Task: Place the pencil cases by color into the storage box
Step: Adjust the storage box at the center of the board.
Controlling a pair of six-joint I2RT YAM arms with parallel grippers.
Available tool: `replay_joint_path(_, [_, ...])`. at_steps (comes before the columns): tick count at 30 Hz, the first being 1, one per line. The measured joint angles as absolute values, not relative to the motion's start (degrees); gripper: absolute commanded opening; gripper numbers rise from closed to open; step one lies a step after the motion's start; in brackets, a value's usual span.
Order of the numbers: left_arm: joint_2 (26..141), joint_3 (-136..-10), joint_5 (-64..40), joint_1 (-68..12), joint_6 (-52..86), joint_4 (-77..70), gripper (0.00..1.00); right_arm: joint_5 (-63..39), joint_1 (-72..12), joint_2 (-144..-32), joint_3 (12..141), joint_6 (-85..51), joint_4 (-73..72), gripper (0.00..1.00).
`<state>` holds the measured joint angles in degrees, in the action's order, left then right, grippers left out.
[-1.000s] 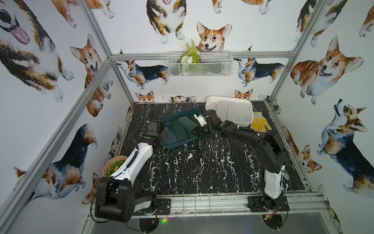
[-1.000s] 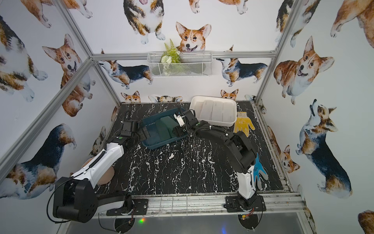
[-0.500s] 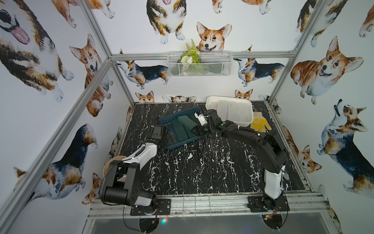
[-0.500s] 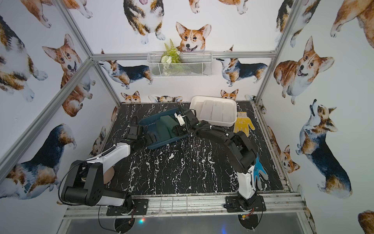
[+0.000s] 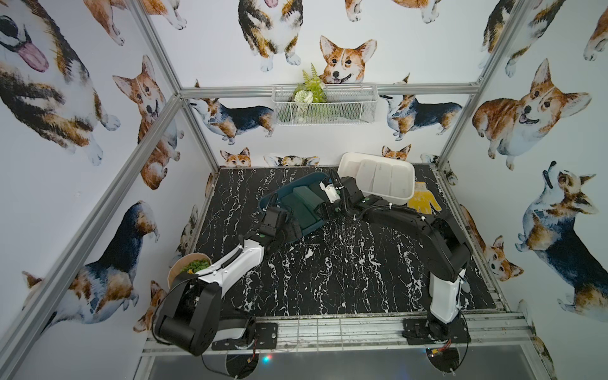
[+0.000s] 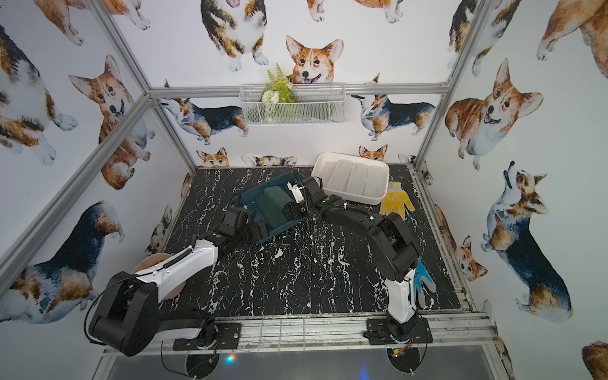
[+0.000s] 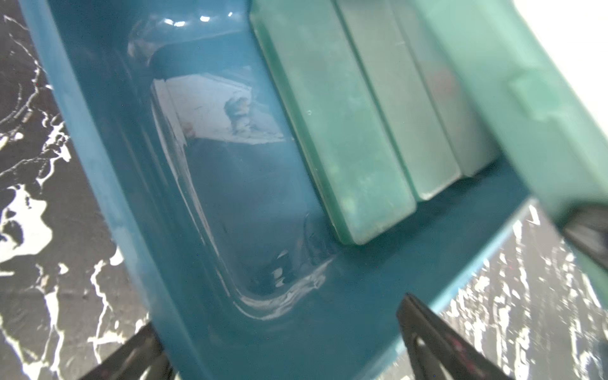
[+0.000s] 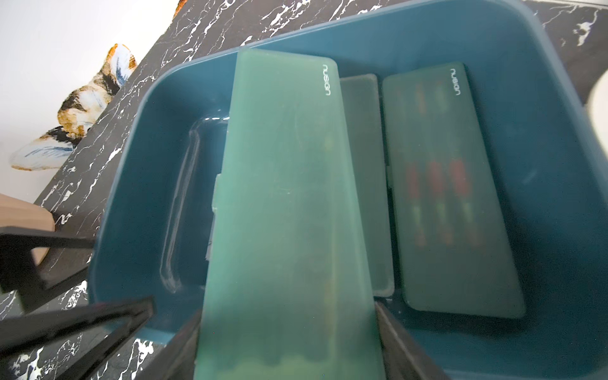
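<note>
I read "nusign", white letters, at one end of the upper green case (image 8: 289, 214) | "nusign" again, white, at the same end of the flat green case (image 8: 454, 197) lying in the blue box (image 8: 543, 164) | yellow glove (image 5: 422, 200): dark print, too small for me to read

- Black marble-look tabletop with white veins (image 5: 329, 279), flat and level.
- Dark teal rectangular plastic box (image 8: 539, 148) on it, mid-rear, set askew to the table edges.
- White rectangular plastic tub (image 5: 346, 171) at the rear right, just beside the teal box.
- Yellow knitted work glove (image 5: 422, 200) lying flat by the tub's near right corner.
- Blue-grey work glove (image 6: 424, 283) near the front right edge, partly hidden.
- Tan round bowl of green bits (image 5: 179, 268) at the left edge, possibly just off the top.
</note>
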<state>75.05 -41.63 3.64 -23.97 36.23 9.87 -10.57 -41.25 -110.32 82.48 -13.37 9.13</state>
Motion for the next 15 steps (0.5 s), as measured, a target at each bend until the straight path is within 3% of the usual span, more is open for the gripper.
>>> replay_joint_path(9, [64.29,-39.83,10.81,-23.88,36.18,14.96,1.0,-10.57,-41.8,-111.33,83.74,-13.45,9.21,0.68])
replay_joint_path(15, [63.46,-42.0,13.87,-20.49,35.92,17.54,1.0,-10.35,-44.84,-112.86,85.82,-13.61,9.69,0.68])
